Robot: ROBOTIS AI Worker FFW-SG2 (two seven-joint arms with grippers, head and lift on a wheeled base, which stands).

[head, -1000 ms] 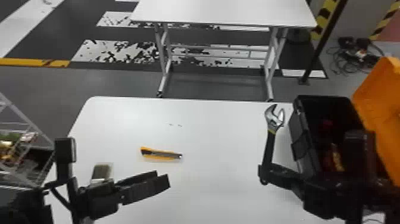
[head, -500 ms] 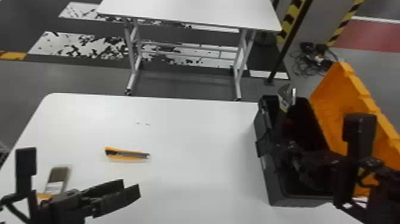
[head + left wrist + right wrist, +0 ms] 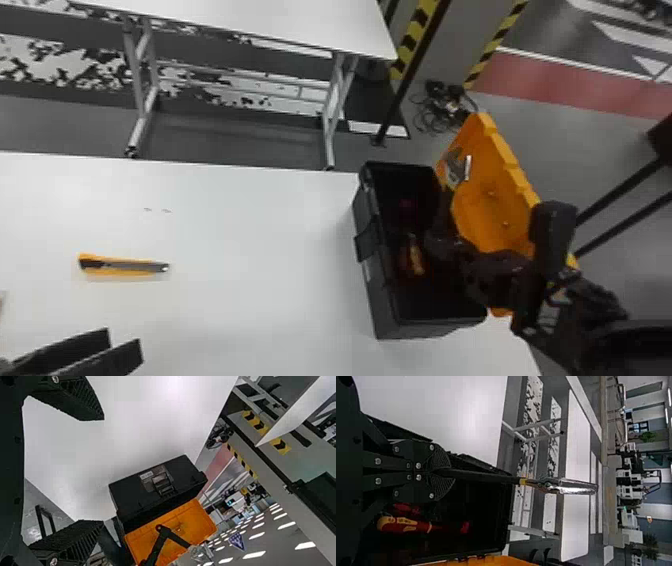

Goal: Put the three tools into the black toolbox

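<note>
Across from the bare tabletop to above the black plastic toolbox (image 3: 375,287) has come the silver adjustable wrench with a black handle (image 3: 514,479), clenched in the right gripper (image 3: 442,227). The head view sets its head against the open orange lid (image 3: 500,210), right of centre; the right wrist view reveals a red-and-yellow screwdriver (image 3: 415,525) inside. The left gripper (image 3: 124,336), lower left in the head view, is released, its fingers apart, below the yellow-and-black utility knife (image 3: 122,266) on the white table (image 3: 260,240).
</note>
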